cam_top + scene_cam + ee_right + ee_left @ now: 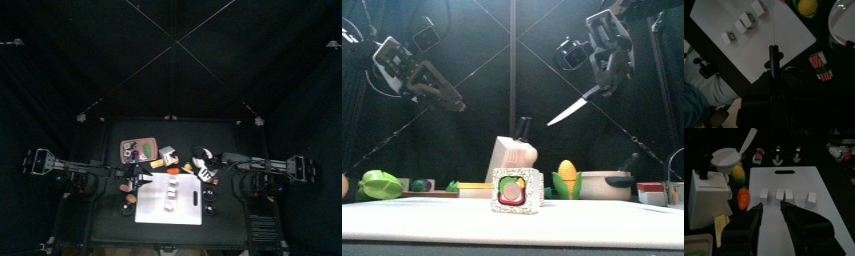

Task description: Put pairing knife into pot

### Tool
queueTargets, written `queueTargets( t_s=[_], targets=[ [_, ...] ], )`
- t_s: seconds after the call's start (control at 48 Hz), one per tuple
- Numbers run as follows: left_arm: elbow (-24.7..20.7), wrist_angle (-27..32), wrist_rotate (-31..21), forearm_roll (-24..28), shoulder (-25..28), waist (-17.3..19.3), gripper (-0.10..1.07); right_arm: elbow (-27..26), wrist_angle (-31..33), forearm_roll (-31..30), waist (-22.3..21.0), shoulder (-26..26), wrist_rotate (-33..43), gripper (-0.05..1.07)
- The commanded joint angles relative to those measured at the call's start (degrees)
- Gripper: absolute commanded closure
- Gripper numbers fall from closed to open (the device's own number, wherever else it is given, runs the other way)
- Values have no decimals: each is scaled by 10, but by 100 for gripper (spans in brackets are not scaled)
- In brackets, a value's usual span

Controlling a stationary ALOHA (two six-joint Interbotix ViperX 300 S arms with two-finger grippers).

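Two black arms, boxy jointed segments, dark cables looping alongside. Left gripper point(772, 213): broad matte-black jaws. Right gripper point(773, 65): black too.

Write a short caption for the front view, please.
Right gripper holds the paring knife high above the pot.

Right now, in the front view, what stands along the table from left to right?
Green toy vegetable → white knife block with the small toy sushi roll in front of it → corn cob → pot → red-and-white block. Above, the right hand holds the knife in the air.
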Motion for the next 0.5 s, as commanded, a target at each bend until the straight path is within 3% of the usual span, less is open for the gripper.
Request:
queueTargets(
  t_s=[0.0, 0.479],
  targets=[
    [-6, -5, 1, 1, -3, -1, 23, -14, 4, -3, -24, -24, 2, 70],
    [-5, -5, 1, 1, 4, -1, 23, 35, 75, -18, -149, -9, -3, 70]
  ],
)
